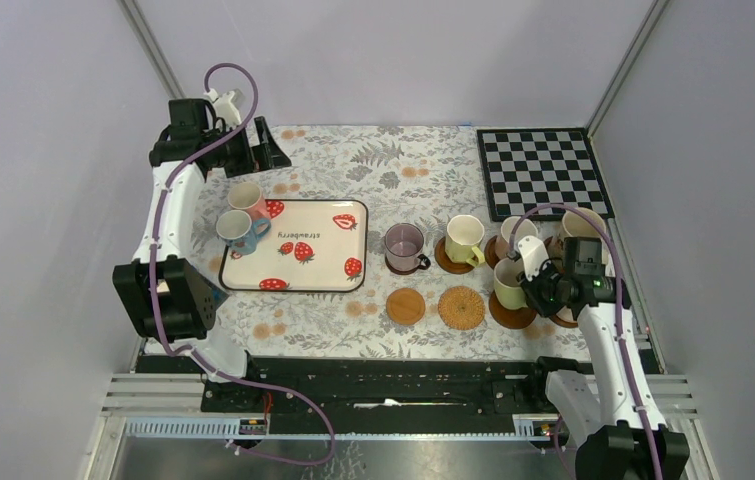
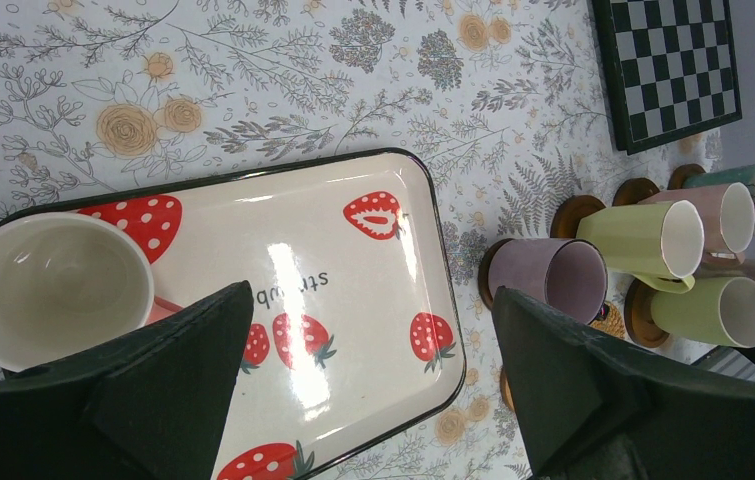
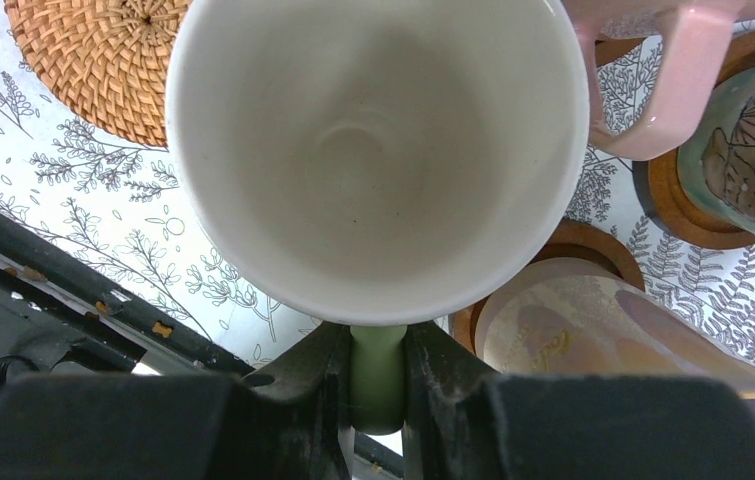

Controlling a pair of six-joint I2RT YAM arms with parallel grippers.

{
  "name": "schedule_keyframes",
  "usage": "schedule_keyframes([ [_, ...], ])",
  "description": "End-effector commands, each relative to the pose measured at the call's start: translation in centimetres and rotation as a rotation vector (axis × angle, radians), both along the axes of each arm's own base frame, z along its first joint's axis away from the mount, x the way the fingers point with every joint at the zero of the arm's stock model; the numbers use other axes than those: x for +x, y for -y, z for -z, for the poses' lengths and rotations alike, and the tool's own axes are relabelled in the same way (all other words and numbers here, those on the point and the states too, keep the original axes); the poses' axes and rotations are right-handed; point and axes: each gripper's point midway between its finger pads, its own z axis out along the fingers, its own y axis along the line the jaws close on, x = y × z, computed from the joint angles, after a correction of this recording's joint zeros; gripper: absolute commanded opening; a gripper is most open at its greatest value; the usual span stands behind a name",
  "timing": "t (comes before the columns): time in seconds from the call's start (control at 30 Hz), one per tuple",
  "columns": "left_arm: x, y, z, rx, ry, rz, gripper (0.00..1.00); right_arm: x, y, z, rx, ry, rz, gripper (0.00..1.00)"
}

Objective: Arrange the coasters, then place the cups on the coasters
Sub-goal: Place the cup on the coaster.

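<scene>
Pale green ceramic mug [image 3: 373,150] is grasped by the right end effector [image 3: 378,365] beside the woven round coaster [image 3: 93,50]; setting down and release are judged next. Left end effector [image 2: 371,295] is held open.

The left arm stretches far forward, left gripper [image 1: 265,150] spread wide and empty. The right arm is bent low, right gripper [image 3: 378,345] pinched on the handle of a pale green ceramic mug [image 3: 378,150].

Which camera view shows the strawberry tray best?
The top external view: almost the whole strawberry tray shows. The left wrist view is closer, but the left claw covers its near part. The right wrist view misses it.
</scene>
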Motion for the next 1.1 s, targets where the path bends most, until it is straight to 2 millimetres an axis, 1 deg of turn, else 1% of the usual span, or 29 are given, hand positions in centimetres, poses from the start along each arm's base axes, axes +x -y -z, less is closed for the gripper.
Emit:
schedule_keyframes([
  [0.0,1.1,0.2,-2.2,0.017,0.075,0.004,0.99,1.3,-0.4,-0.9,0.021,0.096,-0.043,0.0],
  [0.2,1.3,0.5,-2.3,0.021,0.074,0.006,0.99,0.4,0.0,-0.1,0.006,0.07,-0.051,0.0],
  [0.33,1.3,0.9,-2.1,0.021,0.068,0.012,0.99,0.2,0.0,0.0,0.007,0.065,-0.044,0.0],
  [0.47,1.2,1.1,-2.0,0.023,0.066,0.014,0.99,-0.2,0.3,0.6,-0.005,0.037,-0.041,0.0],
  [0.5,1.2,1.2,-2.1,0.023,0.067,0.015,0.99,-0.4,0.3,0.7,-0.008,0.031,-0.044,0.02],
  [0.63,1.2,1.2,-2.2,0.027,0.071,0.015,0.99,-0.8,0.2,1.0,-0.007,0.014,-0.049,0.14],
  [0.77,1.1,1.2,-2.2,0.03,0.073,0.014,0.99,-1.3,0.3,1.4,-0.015,-0.003,-0.061,0.24],
  [0.9,1.0,1.2,-2.2,0.031,0.073,0.014,0.99,-1.8,0.3,1.5,-0.02,-0.016,-0.078,0.35],
  [1.0,1.1,1.3,-2.1,0.03,0.07,0.015,0.99,-2.2,0.3,1.7,-0.024,-0.035,-0.084,0.4],
  [1.07,1.1,1.3,-2.0,0.029,0.068,0.014,0.99,-2.4,0.4,1.7,-0.027,-0.041,-0.085,0.4],
])
